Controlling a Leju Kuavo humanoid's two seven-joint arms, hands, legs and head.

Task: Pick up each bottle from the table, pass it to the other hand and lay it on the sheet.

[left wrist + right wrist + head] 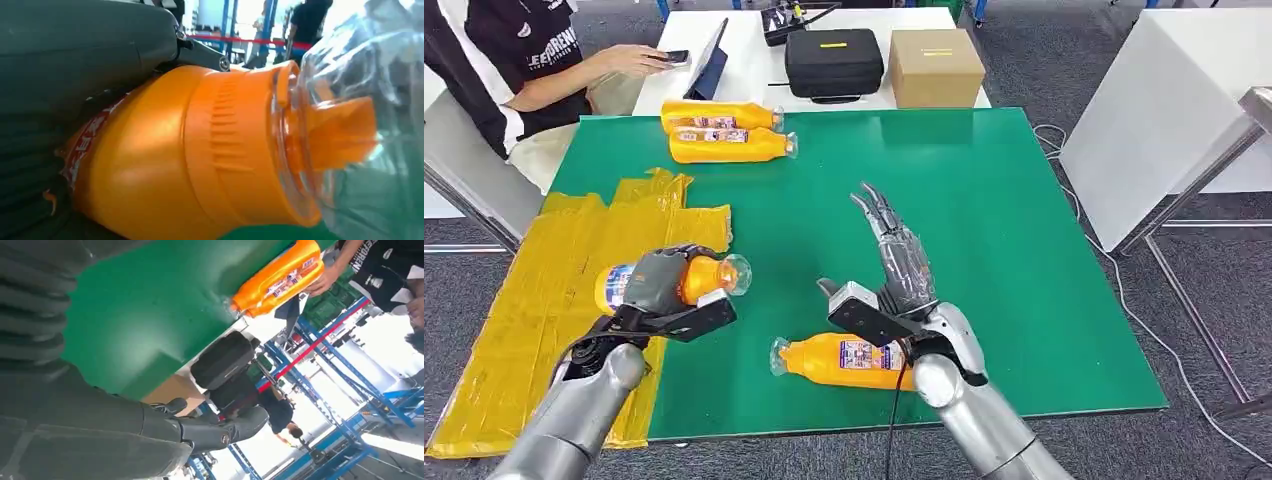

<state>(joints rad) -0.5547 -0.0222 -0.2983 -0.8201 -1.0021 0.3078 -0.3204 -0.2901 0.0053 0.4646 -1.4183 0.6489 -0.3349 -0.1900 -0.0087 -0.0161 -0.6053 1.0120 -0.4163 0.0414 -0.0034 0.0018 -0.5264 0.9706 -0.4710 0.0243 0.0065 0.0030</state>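
Over the near left of the green table (pixel 984 200), the left hand (pixel 656 285) grips an orange bottle (pixel 692 280) around its body, held level with its clear cap pointing right, just above the inner edge of the yellow sheet (pixel 534 300); the left wrist view shows the same bottle (pixel 190 155) close against the hand. To its right the right hand (pixel 894 270) holds nothing, fingers apart and stretched toward the far side, hovering above another bottle (pixel 839 358) that lies on the table near the front edge. Two more bottles (pixel 724 132) lie side by side at the far left, off the sheet. My judgement is that the handover is done and the laying-down step is in hand: the left arm needs to carry its bottle further left over the sheet, lower it and release, while the right hand drops onto the near bottle.
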